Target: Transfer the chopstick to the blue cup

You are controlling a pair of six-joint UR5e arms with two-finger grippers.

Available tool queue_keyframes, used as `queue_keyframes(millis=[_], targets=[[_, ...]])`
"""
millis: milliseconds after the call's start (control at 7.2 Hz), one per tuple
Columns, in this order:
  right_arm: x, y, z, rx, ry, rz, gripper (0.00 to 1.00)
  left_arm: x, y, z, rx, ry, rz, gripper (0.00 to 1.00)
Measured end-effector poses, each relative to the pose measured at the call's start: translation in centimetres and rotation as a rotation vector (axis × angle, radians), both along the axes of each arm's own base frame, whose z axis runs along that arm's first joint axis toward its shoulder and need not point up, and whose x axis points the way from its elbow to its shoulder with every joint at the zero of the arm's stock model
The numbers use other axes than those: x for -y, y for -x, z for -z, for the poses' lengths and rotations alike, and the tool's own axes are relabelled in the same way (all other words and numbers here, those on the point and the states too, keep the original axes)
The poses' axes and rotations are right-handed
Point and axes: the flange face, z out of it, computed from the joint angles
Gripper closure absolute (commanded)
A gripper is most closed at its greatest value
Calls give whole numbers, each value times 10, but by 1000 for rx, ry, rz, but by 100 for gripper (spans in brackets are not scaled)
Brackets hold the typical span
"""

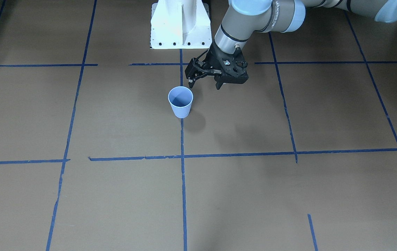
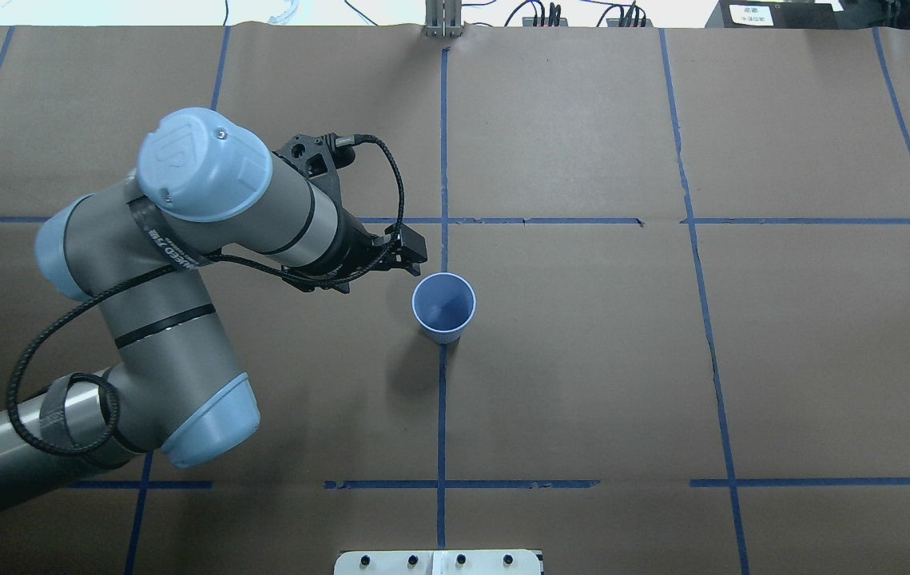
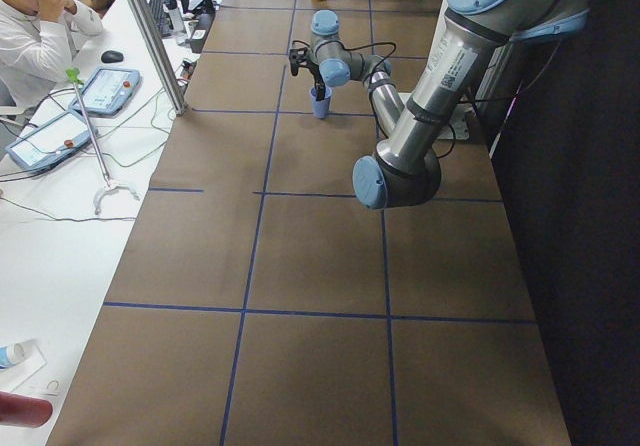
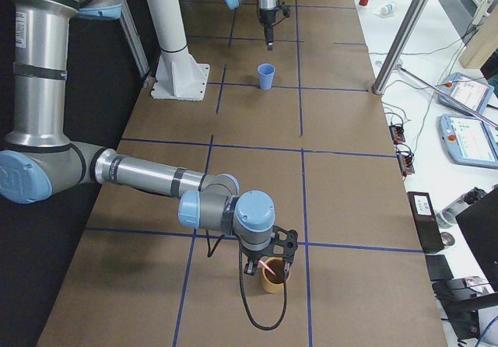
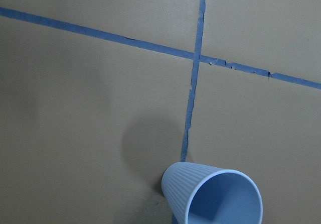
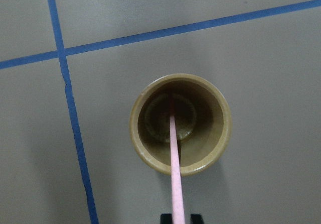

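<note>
Your right gripper (image 6: 176, 219) is closing on the pink chopstick (image 6: 173, 148), whose lower end sits inside the brown cup (image 6: 213, 133) at the table's right end, well apart from the blue cup (image 1: 181, 104). Your left gripper (image 1: 205, 84) hangs just beside that blue cup, jaws spread and holding nothing.

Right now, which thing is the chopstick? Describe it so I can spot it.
At the table's end on the robot's right, the right gripper hangs over a brown cup. The chopstick is the thin pink stick standing in that cup; the blue cup near the middle is empty.
</note>
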Motion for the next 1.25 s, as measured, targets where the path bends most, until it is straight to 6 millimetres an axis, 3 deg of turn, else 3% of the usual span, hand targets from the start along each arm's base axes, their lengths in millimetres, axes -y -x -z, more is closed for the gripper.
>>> queue_keyframes(millis=[278,417,972,1250], targets=[[-1,0,11,11,-22,-2,99,6,62,-12,-16,-18,65,0],[-10,-3,24,14,-41,-12,99,8,78,-18,-15,-19,85,0],[-87,-41,83,2,-105,-144,98,13,87,-26,-2,-15,103,0],[-108,-61,130,5,-125,-218,99,15,91,-35,11,-5,111,0]])
